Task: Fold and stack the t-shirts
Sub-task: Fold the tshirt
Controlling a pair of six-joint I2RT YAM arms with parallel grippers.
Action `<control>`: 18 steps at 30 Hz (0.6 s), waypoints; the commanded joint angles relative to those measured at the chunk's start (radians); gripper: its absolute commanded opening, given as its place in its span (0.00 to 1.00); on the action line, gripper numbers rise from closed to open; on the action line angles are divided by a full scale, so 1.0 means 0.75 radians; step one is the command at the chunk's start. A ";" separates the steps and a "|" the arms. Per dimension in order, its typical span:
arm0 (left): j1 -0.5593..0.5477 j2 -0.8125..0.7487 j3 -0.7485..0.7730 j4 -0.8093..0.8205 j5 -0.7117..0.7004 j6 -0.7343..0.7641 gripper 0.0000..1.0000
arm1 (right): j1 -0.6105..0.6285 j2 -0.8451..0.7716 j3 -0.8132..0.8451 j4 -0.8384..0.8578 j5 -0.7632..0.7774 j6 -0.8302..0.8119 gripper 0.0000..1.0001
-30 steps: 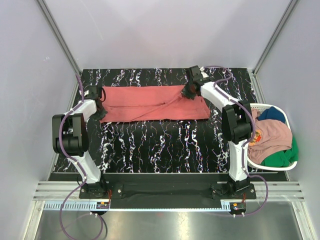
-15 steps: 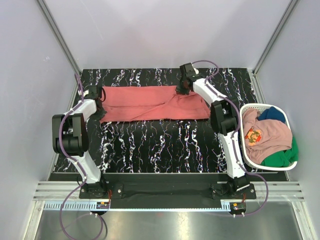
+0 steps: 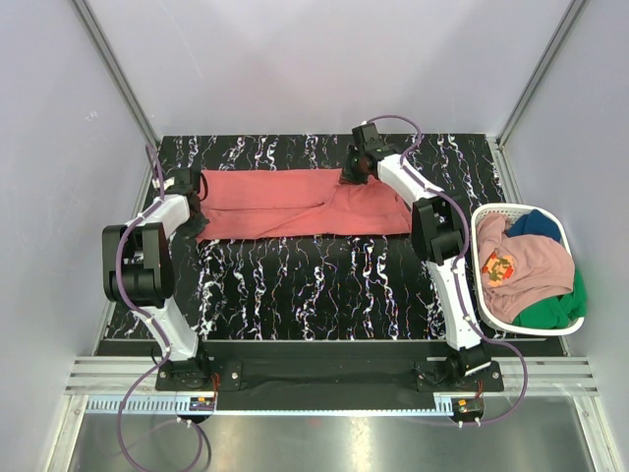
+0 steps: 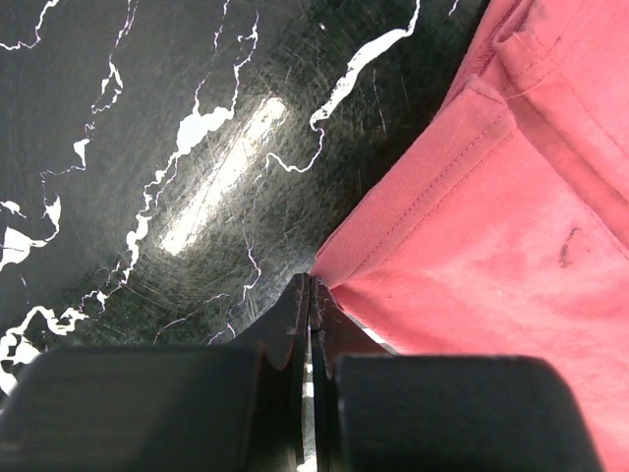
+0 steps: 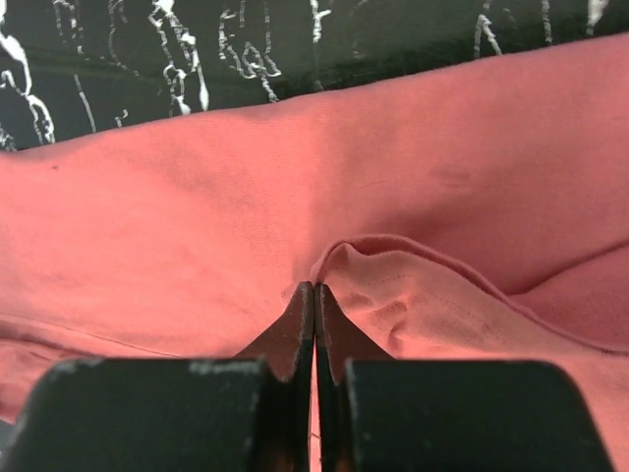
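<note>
A coral-red t-shirt (image 3: 285,202) lies spread lengthwise across the back of the black marbled table (image 3: 324,285). My left gripper (image 3: 200,187) is at its left end, shut on a hemmed corner of the shirt (image 4: 491,246), low over the tabletop. At the shirt's upper right, my right gripper (image 3: 351,175) is shut on a raised fold of the red cloth (image 5: 197,216), drawn in over the body. In the left wrist view the left gripper (image 4: 311,285) pinches the corner tip. In the right wrist view the right gripper (image 5: 314,290) pinches the fold edge.
A white laundry basket (image 3: 550,331) stands off the table's right edge. It holds a dusty pink t-shirt with a cartoon print (image 3: 531,261), a dark blue one (image 3: 536,224) and a green one (image 3: 555,310). The booth walls close in the back and sides.
My right gripper has moved left along the shirt's back edge, dragging the pinched fold with it. The left gripper has stayed put on its corner.
</note>
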 commanded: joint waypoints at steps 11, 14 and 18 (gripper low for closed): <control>-0.005 -0.015 0.055 -0.002 -0.056 -0.022 0.00 | 0.007 0.024 0.039 0.144 -0.097 -0.088 0.00; -0.003 -0.017 0.055 -0.006 -0.064 -0.022 0.00 | 0.007 0.028 0.047 0.142 -0.091 -0.076 0.00; 0.003 -0.021 0.057 -0.006 -0.066 -0.024 0.00 | 0.007 0.031 0.072 0.140 -0.050 -0.066 0.00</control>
